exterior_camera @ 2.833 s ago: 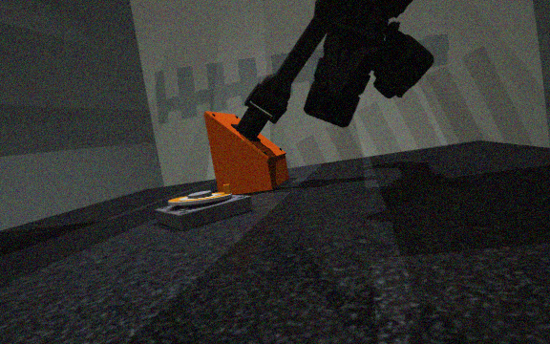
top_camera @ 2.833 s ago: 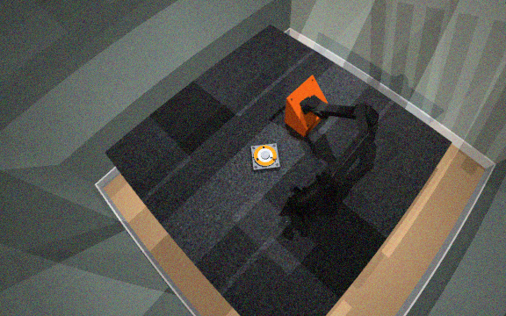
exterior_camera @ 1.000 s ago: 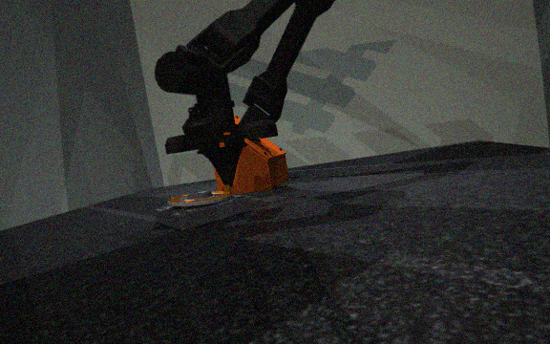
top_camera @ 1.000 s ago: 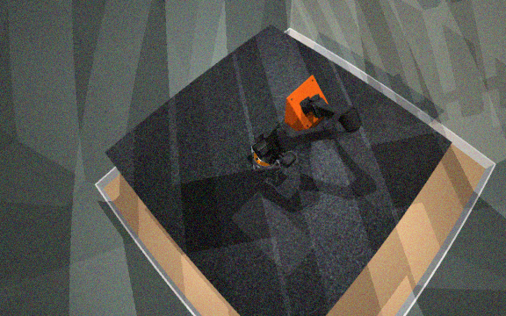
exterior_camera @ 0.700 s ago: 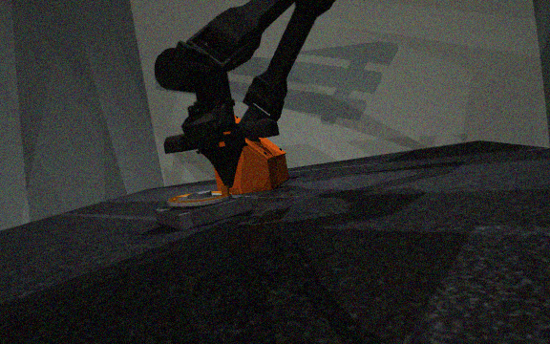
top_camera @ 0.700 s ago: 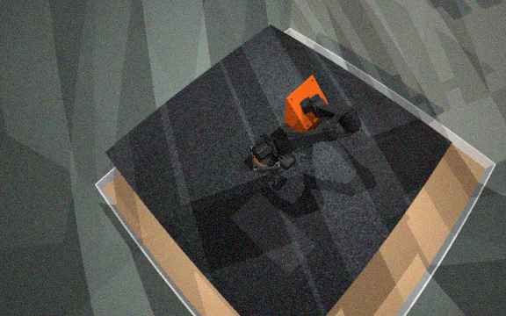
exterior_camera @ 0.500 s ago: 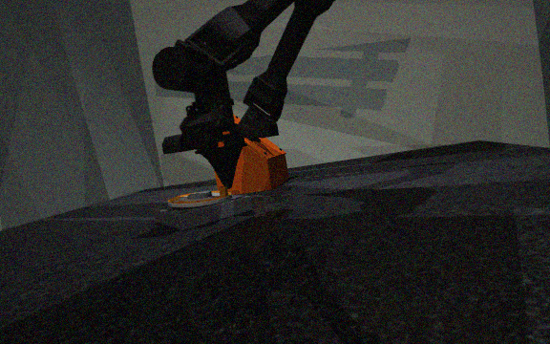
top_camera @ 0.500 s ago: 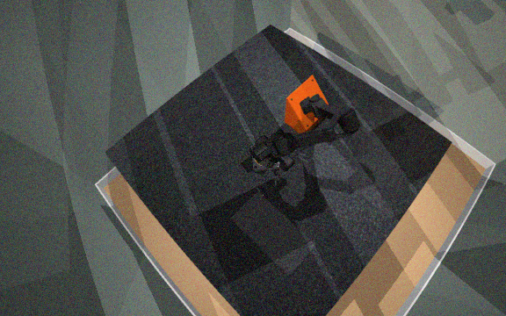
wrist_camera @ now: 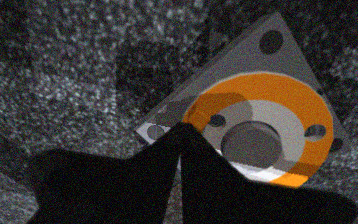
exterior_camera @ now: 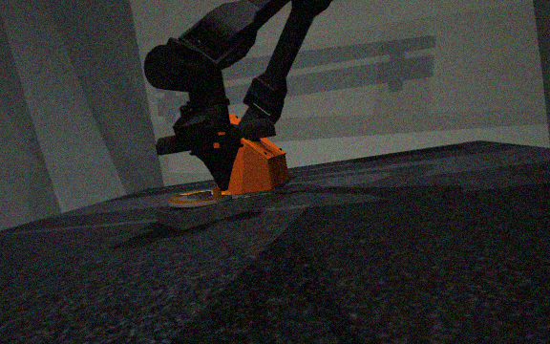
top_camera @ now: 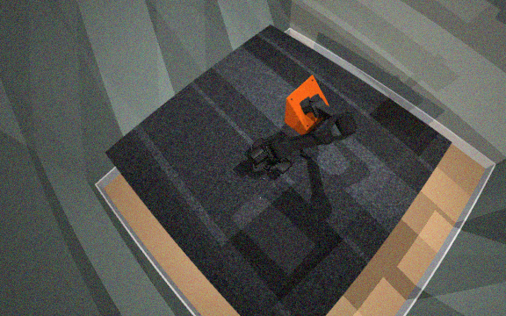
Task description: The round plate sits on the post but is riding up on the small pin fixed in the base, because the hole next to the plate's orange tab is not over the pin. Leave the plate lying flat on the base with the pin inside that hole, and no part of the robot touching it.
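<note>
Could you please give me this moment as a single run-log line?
hand: shut, holding nothing | tip at rim of round plate | plate on post over base | seating on pin: cannot tell
</note>
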